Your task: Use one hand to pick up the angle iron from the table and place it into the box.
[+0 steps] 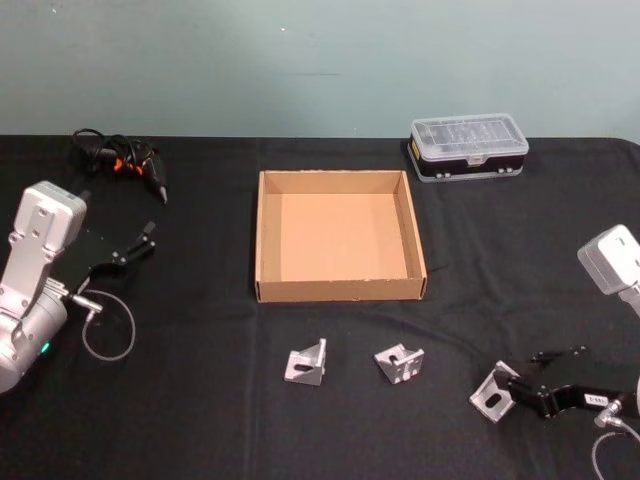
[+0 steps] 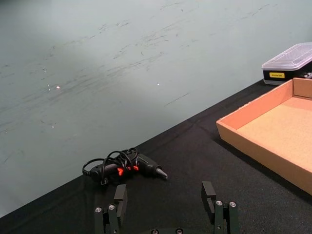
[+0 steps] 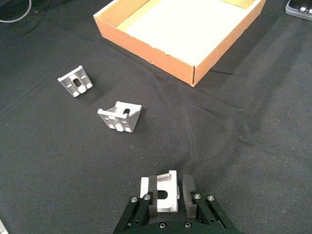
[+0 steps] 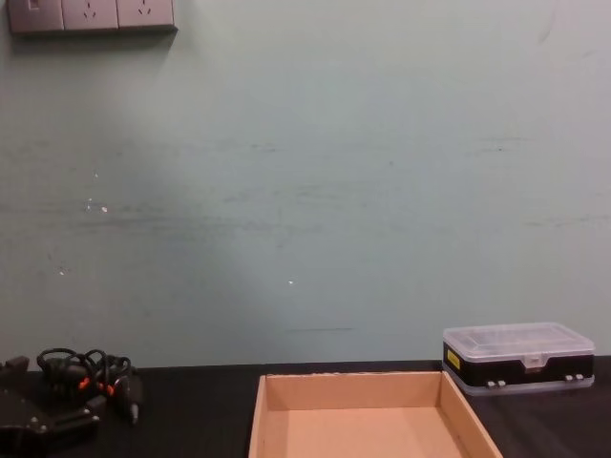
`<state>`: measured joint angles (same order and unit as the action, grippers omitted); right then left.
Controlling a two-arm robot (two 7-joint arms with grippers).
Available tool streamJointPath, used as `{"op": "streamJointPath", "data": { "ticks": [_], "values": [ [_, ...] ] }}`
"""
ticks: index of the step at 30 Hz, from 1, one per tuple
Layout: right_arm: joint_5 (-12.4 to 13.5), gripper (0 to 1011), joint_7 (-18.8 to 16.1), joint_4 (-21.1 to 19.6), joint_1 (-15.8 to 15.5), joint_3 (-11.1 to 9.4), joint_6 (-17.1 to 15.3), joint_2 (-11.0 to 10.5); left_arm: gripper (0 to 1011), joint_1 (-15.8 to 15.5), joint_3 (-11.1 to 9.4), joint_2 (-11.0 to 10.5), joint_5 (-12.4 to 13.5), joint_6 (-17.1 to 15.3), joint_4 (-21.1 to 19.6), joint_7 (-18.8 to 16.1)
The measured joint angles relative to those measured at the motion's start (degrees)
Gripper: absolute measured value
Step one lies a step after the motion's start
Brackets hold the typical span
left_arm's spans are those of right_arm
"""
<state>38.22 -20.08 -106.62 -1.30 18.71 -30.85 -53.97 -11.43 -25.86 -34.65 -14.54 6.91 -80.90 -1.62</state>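
1. At the near right of the table, the right gripper lies low with its fingers either side of the angle iron, still closing. In the right wrist view a gap remains between one finger and this bracket, so it is not yet pinched. It still lies on the cloth.
2. The left gripper is parked at the far left with its fingers spread, holding nothing, near the cable bundle.
3. Risk: the coming hold looks off-centre, with part of the bracket standing outside one finger. Cause: a grip on one wall only. The part could swing or slip during the lift.
4. Risk: dragging the black cloth. Cause: fingertips set low against the surface at closing. A snag would disturb the neighbouring parts.
5. Risk: striking the middle angle iron or the left angle iron. Cause: both lie to the left of the gripper, so a low path straying that way would sweep across them.
6. Risk: catching the box's near wall. Cause: too little height on approach. The cardboard would likely shift or tip.
7. Risk: the part bouncing out. Cause: release from too high over a shallow tray.
8. The clear-lidded case stands beyond the box, off the likely path.
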Motion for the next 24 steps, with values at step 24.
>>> {"op": "streamJointPath", "data": {
  "ticks": [24],
  "values": [
    [-0.7,58,0.4,-2.0,-0.7,-1.6,1.2,-0.1,1000,0.0,0.0,0.0,0.0,0.0,0.0,0.0]
  ]
}}
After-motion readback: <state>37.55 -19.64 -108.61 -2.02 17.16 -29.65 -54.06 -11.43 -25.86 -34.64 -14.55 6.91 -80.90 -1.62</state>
